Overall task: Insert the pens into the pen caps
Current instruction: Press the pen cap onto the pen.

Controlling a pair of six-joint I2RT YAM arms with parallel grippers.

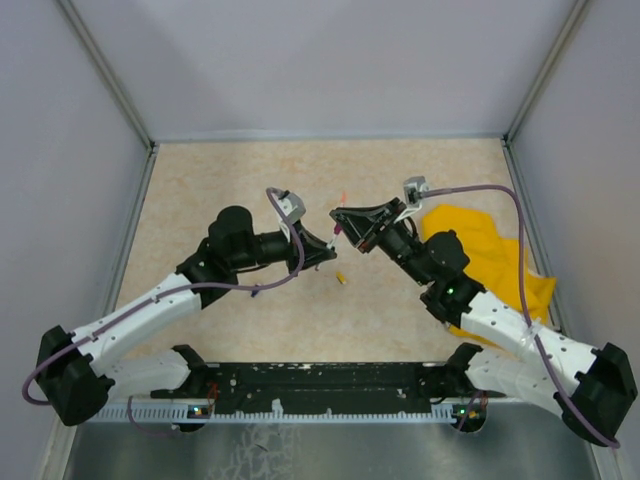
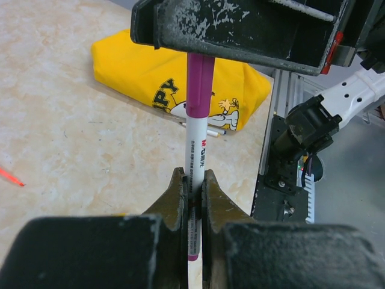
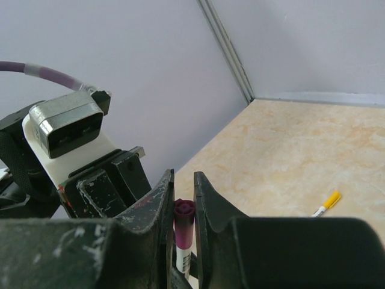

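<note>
Plainly, we counted one pen (image 2: 196, 150) held off the table (image 2: 72, 120), its white barrel clenched between the fingers of the left gripper (image 2: 193, 176). One purple cap (image 2: 200, 84) sat over its far end, pinched by the right gripper (image 3: 183, 183). Two further pens (image 2: 212, 130) lay at the edge of a single yellow cloth (image 2: 144, 69). One yellow-capped pen (image 3: 326, 202) lay apart on bare tabletop. The held barrel bore a red "M" logo, with smaller print we could not read. The cloth showed the letters "PY" beside a cartoon bird. One orange sliver (image 2: 11, 176) we could not identify.
</note>
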